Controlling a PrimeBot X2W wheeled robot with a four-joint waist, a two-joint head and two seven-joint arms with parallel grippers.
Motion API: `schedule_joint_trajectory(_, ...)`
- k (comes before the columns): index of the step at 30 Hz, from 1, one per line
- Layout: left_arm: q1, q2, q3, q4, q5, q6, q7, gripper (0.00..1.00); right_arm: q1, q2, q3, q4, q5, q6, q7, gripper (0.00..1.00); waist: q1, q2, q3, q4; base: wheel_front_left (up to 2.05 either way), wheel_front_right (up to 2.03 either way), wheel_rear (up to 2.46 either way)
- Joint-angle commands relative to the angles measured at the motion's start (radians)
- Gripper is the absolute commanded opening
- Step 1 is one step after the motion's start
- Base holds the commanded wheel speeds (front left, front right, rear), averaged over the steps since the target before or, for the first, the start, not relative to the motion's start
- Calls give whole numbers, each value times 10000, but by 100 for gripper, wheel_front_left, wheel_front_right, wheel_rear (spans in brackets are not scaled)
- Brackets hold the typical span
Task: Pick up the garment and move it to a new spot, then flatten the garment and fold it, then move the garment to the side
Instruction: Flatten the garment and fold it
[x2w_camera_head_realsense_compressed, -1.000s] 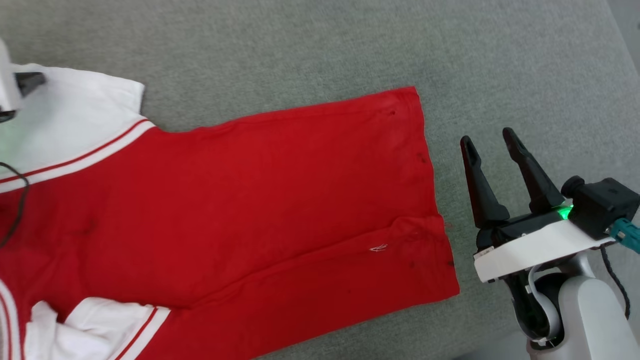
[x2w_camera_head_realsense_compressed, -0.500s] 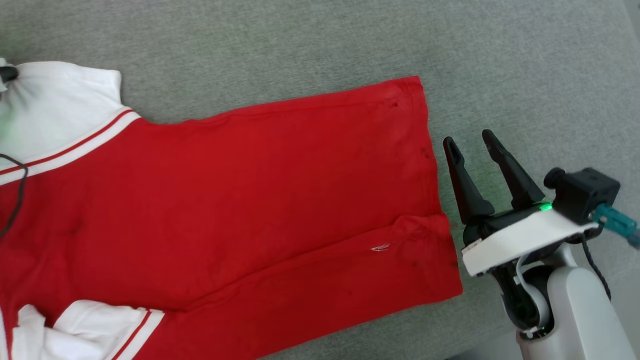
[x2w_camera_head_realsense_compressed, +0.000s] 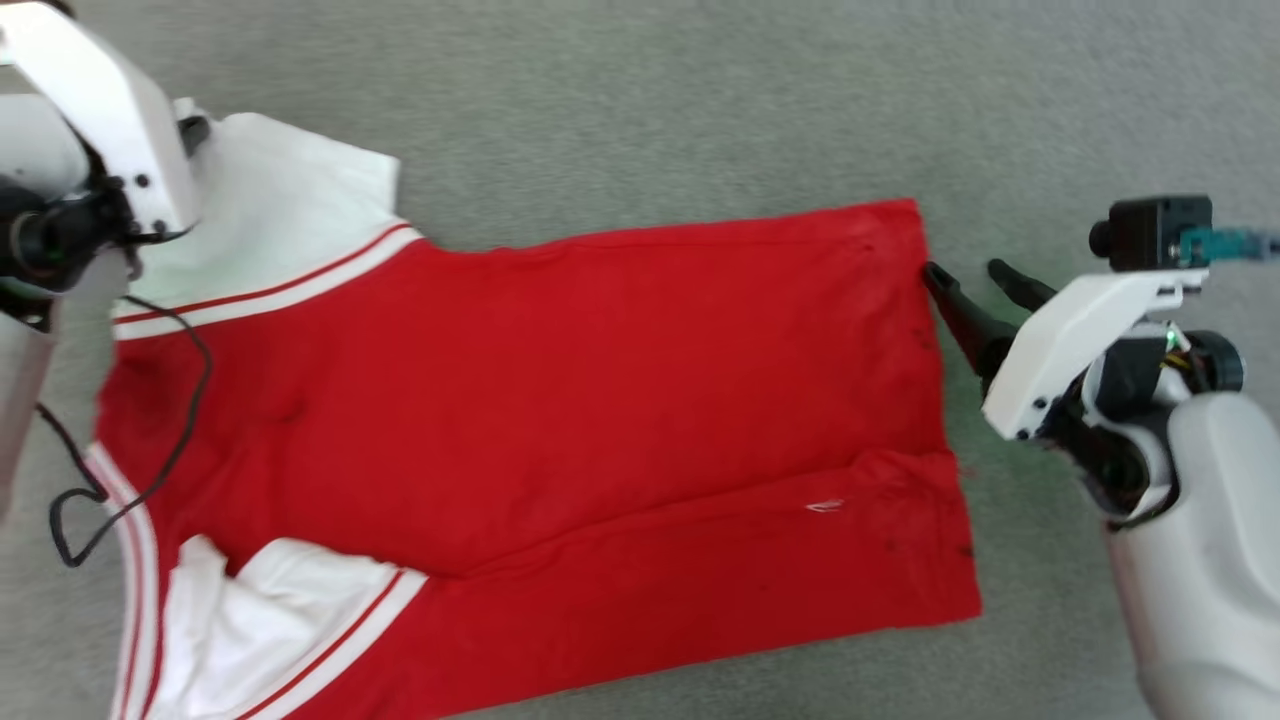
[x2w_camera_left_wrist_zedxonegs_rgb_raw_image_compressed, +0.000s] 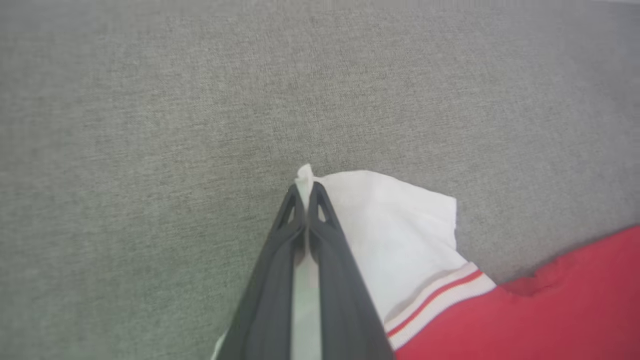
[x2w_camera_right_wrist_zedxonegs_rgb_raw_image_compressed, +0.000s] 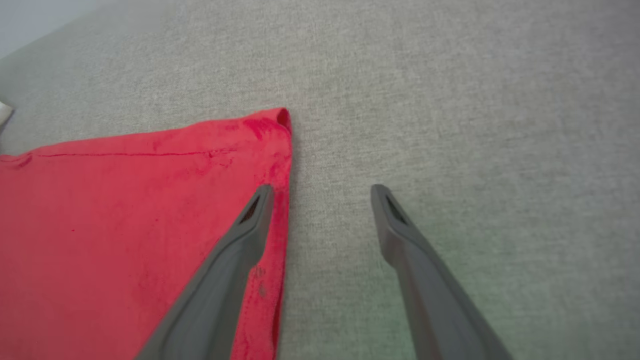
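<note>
The garment (x2w_camera_head_realsense_compressed: 560, 400) lies spread on the grey surface (x2w_camera_head_realsense_compressed: 650, 100), plain red face up, with its white, stripe-trimmed sleeves (x2w_camera_head_realsense_compressed: 290, 200) at the left and its hem (x2w_camera_head_realsense_compressed: 930, 400) at the right. Bare surface lies open beyond the hem and the far edge. The left wrist view shows the left pincer (x2w_camera_left_wrist_zedxonegs_rgb_raw_image_compressed: 305, 192) clamped on a sleeve corner. The right pincer (x2w_camera_right_wrist_zedxonegs_rgb_raw_image_compressed: 322, 189) is apart, one finger over the hem edge.
</note>
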Motion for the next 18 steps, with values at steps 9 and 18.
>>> schedule_joint_trajectory(9,-60,-449,-205,-564,236,-389,-681,0,-1760,-493,-77,2023,-47,-1,2063,100,-1,0,-266,1224,0,0,0)
schedule_joint_trajectory(18,223,-514,-122,-776,150,-547,-1179,0,-2521,-322,190,3873,-359,0,3871,0,-1,0,-219,1542,0,0,0)
